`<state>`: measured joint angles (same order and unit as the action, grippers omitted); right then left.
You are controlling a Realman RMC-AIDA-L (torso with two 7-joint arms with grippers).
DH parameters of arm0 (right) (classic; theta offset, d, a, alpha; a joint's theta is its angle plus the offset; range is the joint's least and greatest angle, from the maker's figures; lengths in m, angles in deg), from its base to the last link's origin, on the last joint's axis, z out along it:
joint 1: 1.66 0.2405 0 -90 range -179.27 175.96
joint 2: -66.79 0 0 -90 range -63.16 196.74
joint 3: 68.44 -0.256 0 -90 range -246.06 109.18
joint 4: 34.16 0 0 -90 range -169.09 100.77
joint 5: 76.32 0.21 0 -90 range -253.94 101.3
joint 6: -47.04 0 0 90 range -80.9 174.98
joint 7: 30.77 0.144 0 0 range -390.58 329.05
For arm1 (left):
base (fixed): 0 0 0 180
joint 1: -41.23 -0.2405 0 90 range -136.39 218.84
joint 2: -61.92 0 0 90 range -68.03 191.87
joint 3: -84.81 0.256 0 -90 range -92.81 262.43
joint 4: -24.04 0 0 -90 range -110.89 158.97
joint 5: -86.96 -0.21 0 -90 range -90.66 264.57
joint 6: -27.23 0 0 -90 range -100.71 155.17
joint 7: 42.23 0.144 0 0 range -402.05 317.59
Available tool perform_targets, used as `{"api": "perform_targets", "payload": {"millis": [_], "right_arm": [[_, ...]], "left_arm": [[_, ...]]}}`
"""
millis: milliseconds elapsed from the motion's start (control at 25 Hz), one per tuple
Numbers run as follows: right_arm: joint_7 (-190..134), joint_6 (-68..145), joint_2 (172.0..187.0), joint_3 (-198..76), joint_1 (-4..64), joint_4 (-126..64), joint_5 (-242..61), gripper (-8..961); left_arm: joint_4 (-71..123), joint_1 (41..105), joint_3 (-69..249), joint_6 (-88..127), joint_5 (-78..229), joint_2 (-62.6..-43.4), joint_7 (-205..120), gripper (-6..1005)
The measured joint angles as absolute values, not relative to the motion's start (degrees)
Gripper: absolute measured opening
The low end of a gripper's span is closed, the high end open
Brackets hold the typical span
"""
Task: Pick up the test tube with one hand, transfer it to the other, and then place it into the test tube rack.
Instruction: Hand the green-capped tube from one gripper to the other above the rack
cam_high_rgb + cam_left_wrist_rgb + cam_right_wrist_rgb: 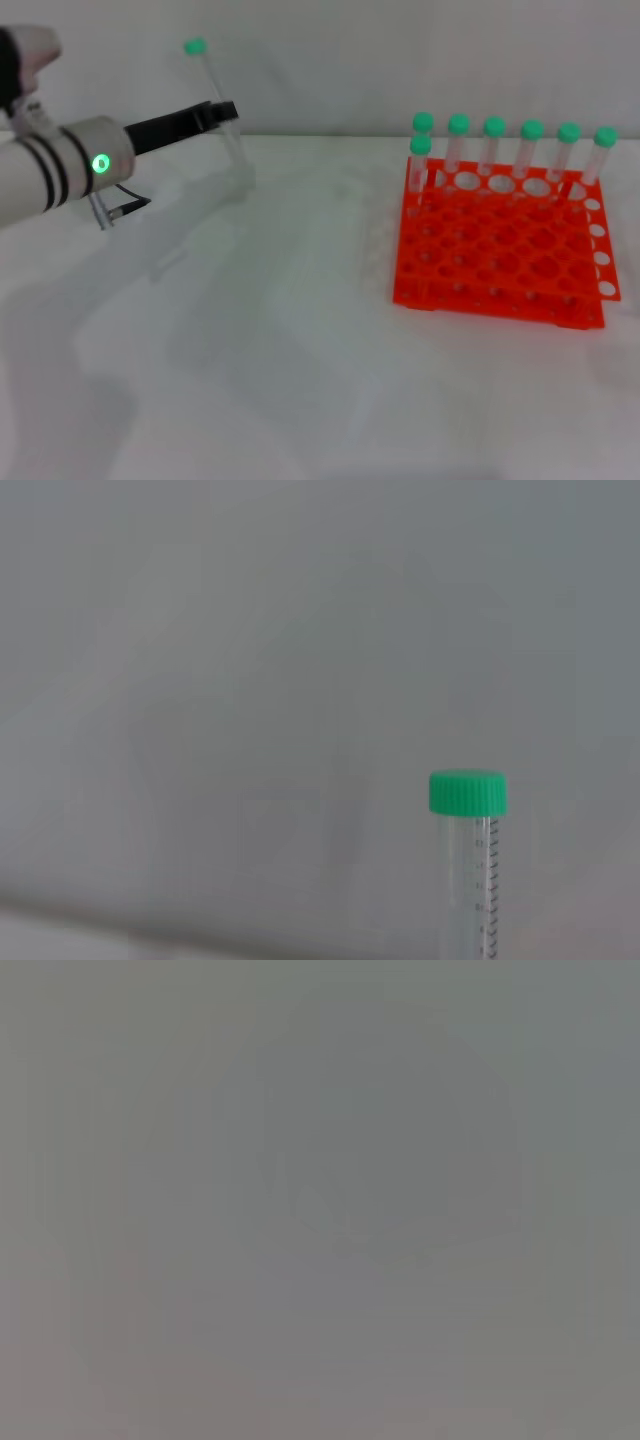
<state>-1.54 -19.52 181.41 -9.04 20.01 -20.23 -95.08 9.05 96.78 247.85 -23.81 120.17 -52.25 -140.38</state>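
My left gripper (pixel 222 113) is at the far left, lifted above the table, and is shut on the test tube (pixel 216 98). The tube is clear with a green cap and stands nearly upright, cap on top. The left wrist view shows the test tube (pixel 478 865) with its cap up against a plain grey wall. The orange-red test tube rack (pixel 500 248) sits on the table at the right, well apart from the gripper. My right gripper is out of view.
Several green-capped tubes (pixel 530 150) stand in the rack's back row, with one more (pixel 419 165) at its left end. A white table (pixel 280 350) spreads between the left arm and the rack. The right wrist view shows only plain grey.
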Motion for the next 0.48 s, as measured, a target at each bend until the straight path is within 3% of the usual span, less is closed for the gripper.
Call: {"api": "perform_targets", "payload": {"millis": [200, 360, 400, 480], "right_arm": [[11.2, -20.1, 180.74, -5.1, 15.7, -11.4, -102.0, 869], [23.3, -26.5, 178.32, -4.8, 14.7, -8.6, -111.5, 867], [28.2, -31.6, 176.64, -4.8, 15.1, -8.5, -116.2, 867], [29.6, -34.0, 176.12, -4.8, 15.4, -8.5, -118.1, 866]], "left_arm": [[9.7, 90.6, 247.8, -35.3, 139.3, -55.15, -112.6, 197], [12.0, 88.6, 247.8, -41.8, 143.1, -56.84, -99.0, 197], [13.8, 88.2, 247.8, -42.6, 143.2, -56.99, -95.7, 197], [18.8, 87.4, 247.8, -43.3, 143.5, -57.14, -87.0, 198]]}}
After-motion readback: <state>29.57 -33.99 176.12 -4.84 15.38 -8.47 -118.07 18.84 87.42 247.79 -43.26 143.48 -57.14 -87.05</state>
